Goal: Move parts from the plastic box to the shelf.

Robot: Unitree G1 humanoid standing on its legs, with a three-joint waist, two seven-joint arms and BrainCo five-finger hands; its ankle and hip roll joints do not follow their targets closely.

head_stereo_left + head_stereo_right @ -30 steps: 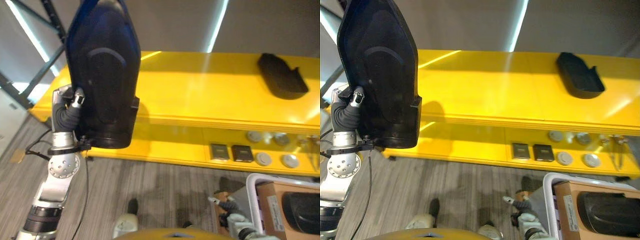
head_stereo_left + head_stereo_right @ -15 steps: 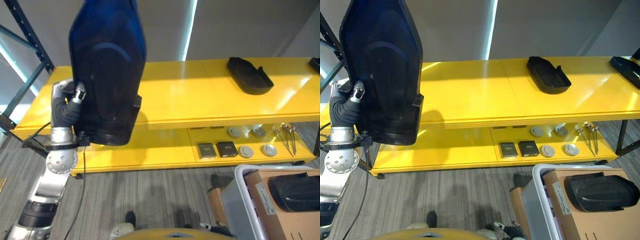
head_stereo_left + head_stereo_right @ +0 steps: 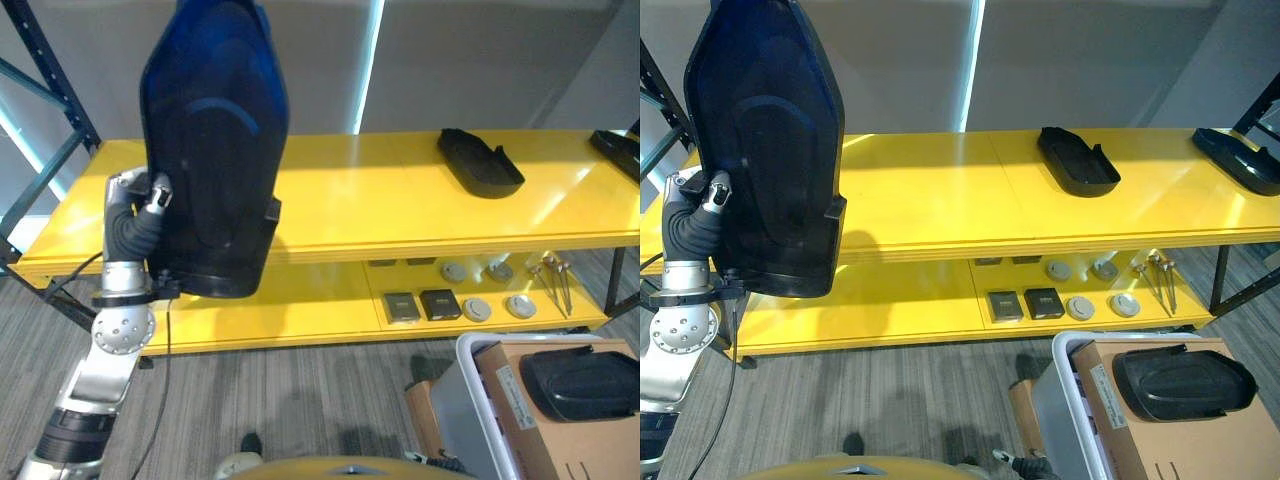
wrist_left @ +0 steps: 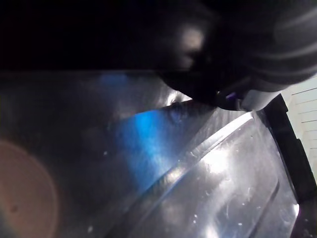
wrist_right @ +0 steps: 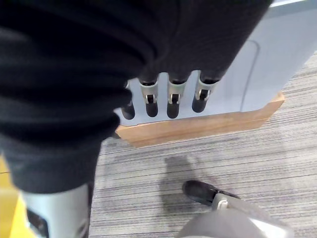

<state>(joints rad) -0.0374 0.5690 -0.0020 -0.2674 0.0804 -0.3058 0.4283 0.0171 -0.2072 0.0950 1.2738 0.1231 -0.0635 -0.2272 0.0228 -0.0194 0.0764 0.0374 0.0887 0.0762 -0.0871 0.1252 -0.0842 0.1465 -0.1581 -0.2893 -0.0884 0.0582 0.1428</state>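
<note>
My left hand (image 3: 145,200) is shut on the edge of a large black plastic part (image 3: 215,150), held upright and high at the left, in front of the yellow shelf (image 3: 380,215). Its glossy surface (image 4: 198,173) shows close up in the left wrist view. A second black part (image 3: 480,162) lies on the top shelf, and a third (image 3: 1240,160) at its right end. The grey plastic box (image 3: 1065,400) stands at the lower right with another black part (image 3: 1180,382) on cardboard in it. My right hand (image 5: 171,96) hangs open beside the box wall (image 5: 277,59).
The lower shelf level holds two dark square pieces (image 3: 420,305), several round grey discs (image 3: 490,305) and some bolts (image 3: 555,285). A dark rack post (image 3: 40,70) stands at the far left. A cardboard piece (image 5: 198,126) stands on the carpet by the box.
The whole picture has shifted, so the camera has moved: more of the shelf's right end and of the box shows now. The left hand holds the black part up as before.
</note>
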